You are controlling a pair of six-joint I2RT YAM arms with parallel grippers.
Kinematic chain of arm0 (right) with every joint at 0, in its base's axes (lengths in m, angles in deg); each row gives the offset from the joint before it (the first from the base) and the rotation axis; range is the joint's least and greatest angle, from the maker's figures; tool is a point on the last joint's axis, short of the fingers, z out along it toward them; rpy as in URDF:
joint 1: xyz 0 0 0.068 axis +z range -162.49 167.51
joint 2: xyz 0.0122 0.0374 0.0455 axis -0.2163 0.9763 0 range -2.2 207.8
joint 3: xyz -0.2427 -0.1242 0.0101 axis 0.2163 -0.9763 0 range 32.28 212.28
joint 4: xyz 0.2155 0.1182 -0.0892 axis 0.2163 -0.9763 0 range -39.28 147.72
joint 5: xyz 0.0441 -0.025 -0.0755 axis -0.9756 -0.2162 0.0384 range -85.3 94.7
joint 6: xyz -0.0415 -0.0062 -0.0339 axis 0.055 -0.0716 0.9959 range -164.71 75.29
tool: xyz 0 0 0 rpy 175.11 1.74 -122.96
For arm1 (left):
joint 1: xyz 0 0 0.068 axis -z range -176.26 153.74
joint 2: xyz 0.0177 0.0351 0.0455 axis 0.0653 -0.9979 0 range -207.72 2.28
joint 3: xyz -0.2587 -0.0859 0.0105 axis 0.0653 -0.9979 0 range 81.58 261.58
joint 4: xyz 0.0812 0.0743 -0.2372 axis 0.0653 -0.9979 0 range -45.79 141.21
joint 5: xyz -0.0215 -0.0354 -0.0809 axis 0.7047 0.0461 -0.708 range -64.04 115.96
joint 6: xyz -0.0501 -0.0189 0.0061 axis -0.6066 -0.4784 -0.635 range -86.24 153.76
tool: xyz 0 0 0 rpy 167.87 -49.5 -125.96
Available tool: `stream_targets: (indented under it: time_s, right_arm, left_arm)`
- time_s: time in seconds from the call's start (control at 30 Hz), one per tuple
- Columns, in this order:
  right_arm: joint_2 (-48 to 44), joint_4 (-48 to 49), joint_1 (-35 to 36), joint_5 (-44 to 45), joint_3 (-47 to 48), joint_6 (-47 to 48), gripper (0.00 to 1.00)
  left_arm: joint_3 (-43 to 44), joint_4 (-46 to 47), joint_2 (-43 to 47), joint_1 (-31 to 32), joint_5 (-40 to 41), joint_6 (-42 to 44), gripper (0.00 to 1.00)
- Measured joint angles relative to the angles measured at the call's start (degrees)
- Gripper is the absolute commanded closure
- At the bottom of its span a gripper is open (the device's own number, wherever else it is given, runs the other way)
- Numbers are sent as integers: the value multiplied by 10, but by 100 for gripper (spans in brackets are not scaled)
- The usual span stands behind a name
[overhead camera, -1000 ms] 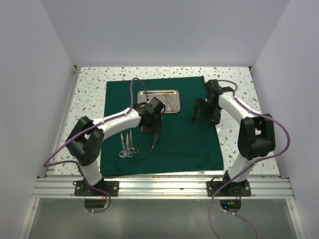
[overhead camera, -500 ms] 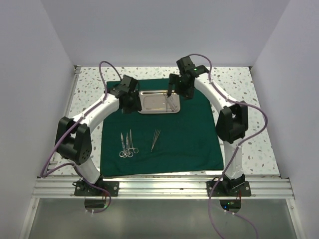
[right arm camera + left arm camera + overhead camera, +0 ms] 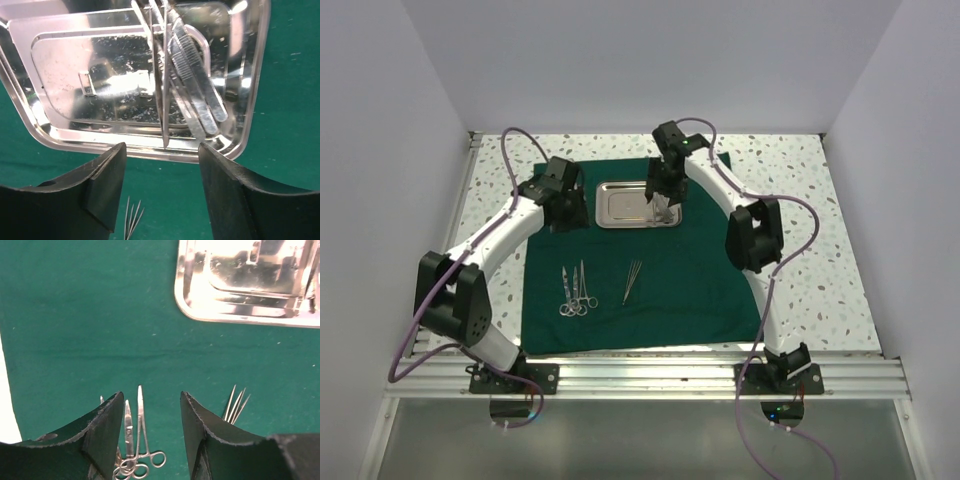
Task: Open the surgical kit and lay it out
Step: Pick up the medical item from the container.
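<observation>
The right tool (image 3: 161,146) hangs with jaws spread and empty at the near rim of the tray (image 3: 60,90). The tweezers (image 3: 192,85) lie in the tray just ahead of the tool and a little to its right. Their long axes run away from the tool, nearly in line with its reach, fanning slightly, with their near ends close to the rim. I cannot tell which end is the tips. The step in hand looks like lifting these out onto the cloth (image 3: 75,330). The jaws already close across the pieces' width, so the tool should shift slightly right, come straight down and pinch one piece near its middle rather than the overlapping bundle, keeping clear of the rim. The left tool (image 3: 152,394), also spread and empty, hovers over the cloth with the tray ahead to its right. The scissors (image 3: 141,415) lie beneath it, blades pointing ahead.
</observation>
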Motion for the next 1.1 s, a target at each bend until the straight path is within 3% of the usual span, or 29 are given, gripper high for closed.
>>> stream_targets:
  time_s: [0.53, 0.73, 0.87, 1.1]
  right_arm:
    - [60, -14, 27, 9, 32, -2, 44]
    - [84, -19, 26, 18, 60, -5, 52]
    - [93, -27, 27, 30, 74, -6, 65]
    - [107, -47, 37, 71, 96, -1, 76]
  left_arm:
    - [-63, 0, 47, -16, 5, 1, 49]
    - [-75, -1, 56, -21, 7, 9, 49]
    - [-81, 0, 59, -22, 9, 13, 50]
    - [-83, 1, 59, -31, 9, 14, 50]
